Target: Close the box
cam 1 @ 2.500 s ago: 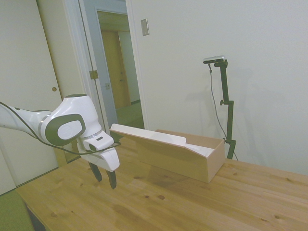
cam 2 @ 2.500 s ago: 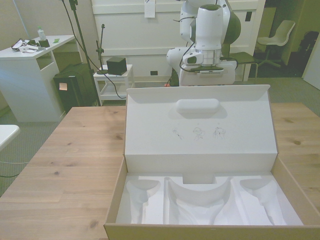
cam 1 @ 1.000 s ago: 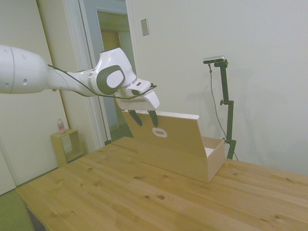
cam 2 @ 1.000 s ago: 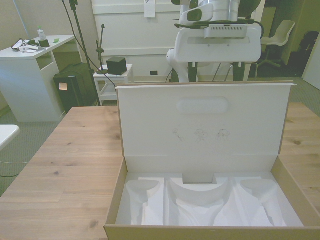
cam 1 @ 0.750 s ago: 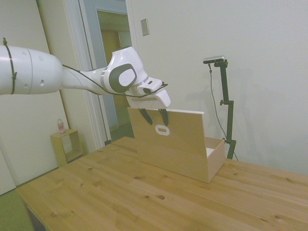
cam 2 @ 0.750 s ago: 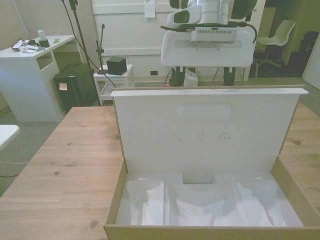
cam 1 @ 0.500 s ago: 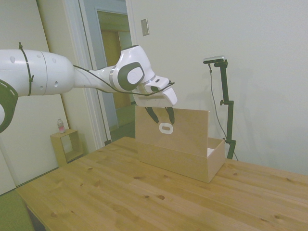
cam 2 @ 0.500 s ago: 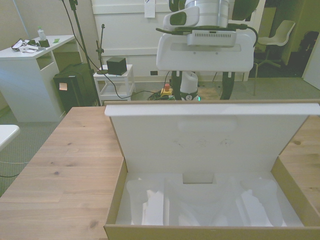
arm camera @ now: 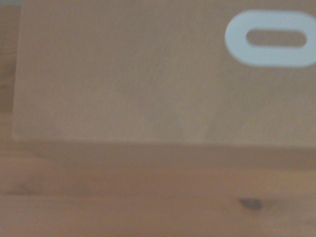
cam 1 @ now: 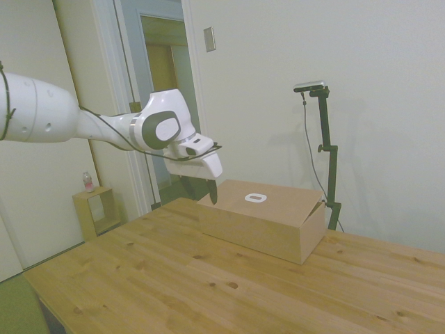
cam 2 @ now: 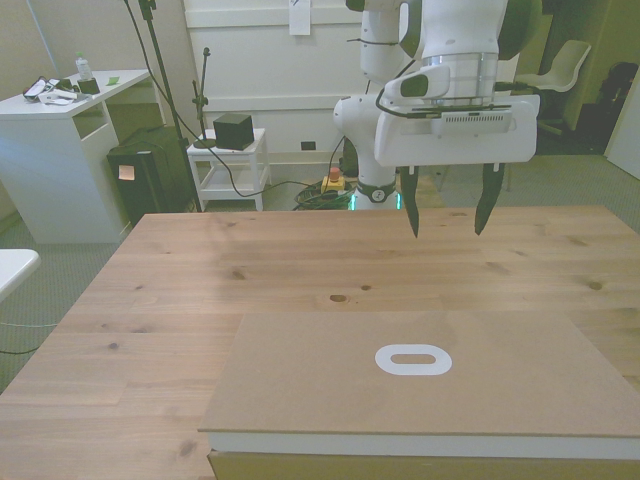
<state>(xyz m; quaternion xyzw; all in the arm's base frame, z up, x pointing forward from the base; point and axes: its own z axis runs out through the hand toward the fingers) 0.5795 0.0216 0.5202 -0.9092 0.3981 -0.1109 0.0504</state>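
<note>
Light-brown cardboard box (cam 1: 261,219) sits on the wooden table (cam 1: 208,292) w/ its lid flap (cam 2: 420,370) lying flat over the top, printed white oval logo facing up. No label or readable writing shows on the box; the oval is its only mark.

Side view, l. to r.: small wooden cube shelf (cam 1: 94,212) on the floor by the doorway w/ a bottle (cam 1: 87,182) on top, its label too small to read; then the white arm (cam 1: 83,125) reaching in; then the gripper (cam 1: 208,189) hanging over the table just beside the box's long side, not touching it; then the box near the table's far edge.

Front view: gripper (cam 2: 446,222) hovers above bare tabletop beyond the lid's far edge, two dark fingers (cam 2: 411,208) pointing down and spread wide apart, nothing between them. Box fills the near part of the frame, toward the front view's right.

Wrist view, soft focus: lid surface (arm camera: 128,74), part of the oval logo (arm camera: 271,39) and a strip of tabletop (arm camera: 123,202) w/ a dark knot (arm camera: 252,203).
</note>
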